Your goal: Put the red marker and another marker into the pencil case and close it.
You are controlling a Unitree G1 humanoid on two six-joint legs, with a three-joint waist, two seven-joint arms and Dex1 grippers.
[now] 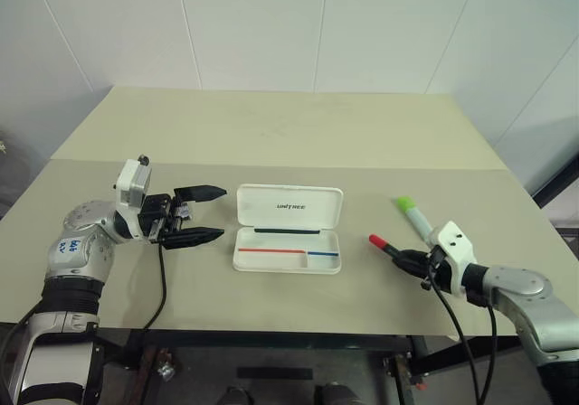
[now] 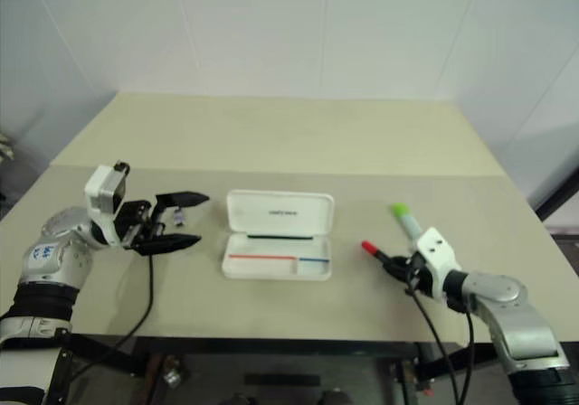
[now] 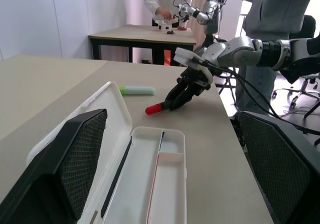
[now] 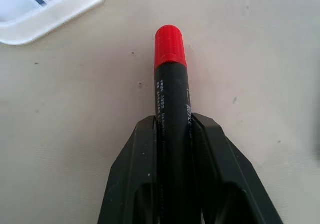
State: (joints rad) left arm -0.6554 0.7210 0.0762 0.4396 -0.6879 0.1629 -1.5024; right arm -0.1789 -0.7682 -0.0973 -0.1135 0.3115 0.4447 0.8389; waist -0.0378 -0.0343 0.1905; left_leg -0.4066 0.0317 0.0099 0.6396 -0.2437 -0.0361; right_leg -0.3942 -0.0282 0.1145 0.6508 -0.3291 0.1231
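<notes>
1. Right wrist view: the right gripper (image 4: 172, 134) is clamped on the red marker (image 4: 171, 84), whose long axis runs along the fingers, red cap outward toward the pencil case (image 4: 50, 9).
2. Left eye view: the left gripper (image 1: 201, 213) is spread wide and empty beside the open case; the green-capped marker (image 1: 412, 215) lies just beyond the right gripper.
3. Left wrist view: people stand at a far table (image 3: 142, 34).

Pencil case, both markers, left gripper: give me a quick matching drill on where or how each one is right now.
Things:
1. pencil case
2. red marker
3. green highlighter
4. left gripper

States:
A. clamped between the right gripper's fingers
B. lying loose on the table, beyond the right gripper
C. lid up, tray exposed
D. open, holding nothing, left of the case

Pairs: 1-C, 2-A, 3-B, 4-D
</notes>
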